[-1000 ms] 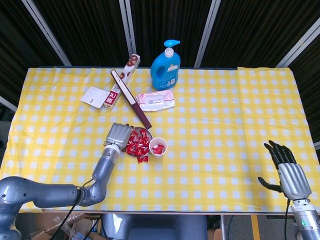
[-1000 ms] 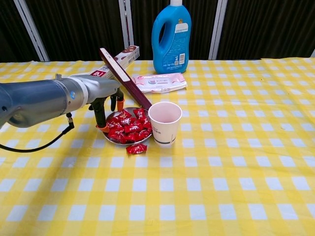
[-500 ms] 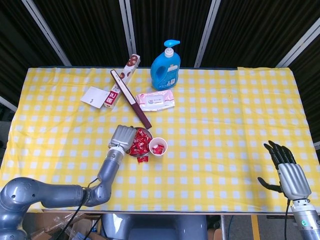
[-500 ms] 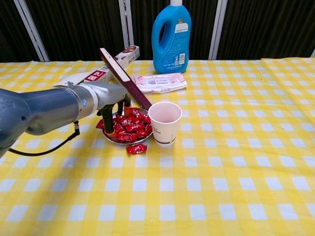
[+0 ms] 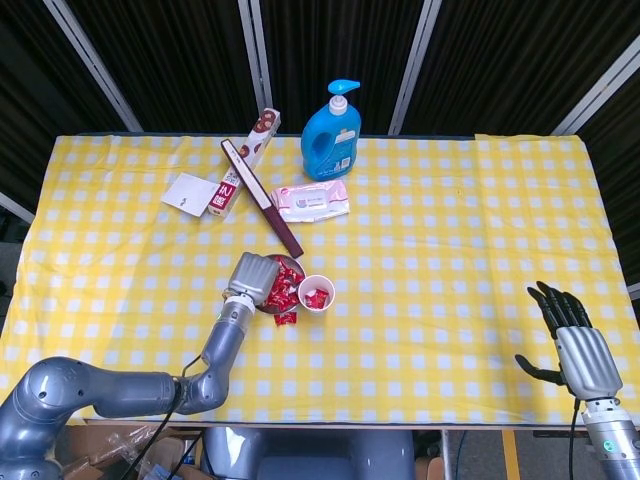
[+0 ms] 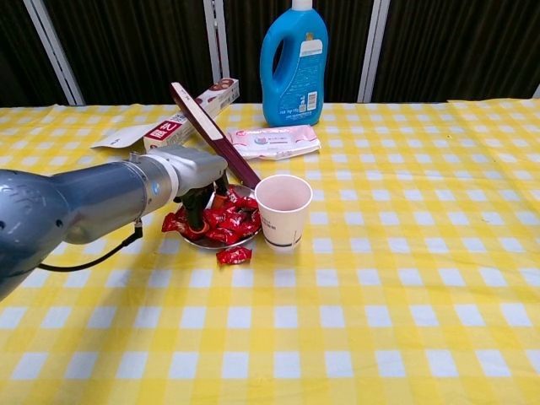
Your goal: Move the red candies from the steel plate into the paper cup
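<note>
While my left hand (image 5: pixel 254 275) sits over the near-left part of the plate (image 6: pixel 221 243), its fingers (image 6: pixel 197 211) reach down into the candies (image 6: pixel 228 215). Whether they pinch one I cannot tell: the palm hides the tips in the head view, and the chest view shows them only down among the candies. The plate is a shallow round steel dish, shiny at its rim, heaped with crinkled red foil wrappers. It lies on the table (image 5: pixel 450 250) a little left of centre and nearer the front edge. One candy hangs over the plate's left rim, and a stray candy (image 6: pixel 233 255) lies on the cloth just in front of the plate. The cup (image 6: pixel 283 211) stands upright just right of the plate, a white tapered paper cylinder; from the head view I see something red inside it.

My right hand (image 5: pixel 575 338) hovers at the front right corner, well apart from everything, dark fingers spread and holding nothing.

The cloth is a soft yellow-and-white check. Toward the back edge stand a glossy blue plastic bottle (image 5: pixel 332 133) with a pump, a flat pink wipes pack (image 5: pixel 310 201), a long printed box (image 5: pixel 243 162), a slim dark red box (image 5: pixel 262 198) and a white card (image 5: pixel 187 192).
</note>
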Available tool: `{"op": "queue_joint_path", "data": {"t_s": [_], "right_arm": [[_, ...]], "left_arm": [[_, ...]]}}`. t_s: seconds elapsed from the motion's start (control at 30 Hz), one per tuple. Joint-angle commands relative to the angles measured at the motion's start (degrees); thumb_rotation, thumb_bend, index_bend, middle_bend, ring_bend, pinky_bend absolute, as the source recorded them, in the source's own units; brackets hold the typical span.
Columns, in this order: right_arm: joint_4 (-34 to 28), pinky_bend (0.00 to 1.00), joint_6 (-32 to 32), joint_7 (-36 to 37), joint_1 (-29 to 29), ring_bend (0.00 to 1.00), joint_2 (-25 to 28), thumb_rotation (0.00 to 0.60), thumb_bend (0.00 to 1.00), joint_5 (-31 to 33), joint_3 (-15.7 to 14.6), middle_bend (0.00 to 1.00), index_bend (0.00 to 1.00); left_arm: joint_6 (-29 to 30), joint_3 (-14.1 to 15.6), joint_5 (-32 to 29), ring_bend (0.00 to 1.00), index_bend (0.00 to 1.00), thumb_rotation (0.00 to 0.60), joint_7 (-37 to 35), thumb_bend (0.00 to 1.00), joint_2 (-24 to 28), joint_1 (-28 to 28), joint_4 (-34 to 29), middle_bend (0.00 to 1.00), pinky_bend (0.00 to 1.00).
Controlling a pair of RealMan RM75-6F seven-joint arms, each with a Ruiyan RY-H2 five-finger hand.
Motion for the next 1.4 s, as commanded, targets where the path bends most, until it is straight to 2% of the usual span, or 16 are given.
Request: {"op": "queue_joint_path", "data": {"t_s": [0.03, 0.5, 0.9, 1.17, 1.4], "right_arm": [[-0.02, 0.00, 0.09, -0.02, -0.01, 0.00, 0.01, 0.600, 0.28, -0.02, 0.03, 0.00, 0.00], [-0.05, 0.00, 0.18, 0.06, -0.05, 0.00, -0.02, 0.600, 0.28, -0.13, -0.01, 0.00, 0.00], [-0.03, 0.00, 0.37, -0.03, 0.00, 0.00, -0.26, 0.600, 0.28, -0.21, 0.11, 0.00, 0.00], [-0.11, 0.00, 0.10, 0.09, 0.13, 0.00, -0.25, 0.600, 0.28, -0.11, 0.13, 0.00, 0.00], [-0.03, 0.00, 0.19, 0.74, 0.11, 0.00, -0.11, 0.600, 0.28, -0.14, 0.16, 0.00, 0.00]], "left_arm": [[0.45, -0.11, 0.77, 0.81, 0.54, 0.600, -0.23, 0.41, 0.06, 0.23, -0.10, 0.60, 0.89], [3.63, -2.46, 4.25, 0.81, 0.54, 0.600, -1.06, 0.41, 4.29, 0.95, -5.77, 0.61, 0.89], [6.50, -5.79, 9.65, 0.81, 0.54, 0.600, -3.68, 0.41, 8.84, 0.91, -16.10, 0.61, 0.89], [5.26, -6.35, 10.95, 0.81, 0.52, 0.600, -4.78, 0.40, 6.56, -0.78, -17.81, 0.60, 0.89], [4.85, -5.76, 9.38, 0.81, 0.48, 0.600, -3.35, 0.28, 3.44, -2.56, -15.89, 0.55, 0.89]]}}
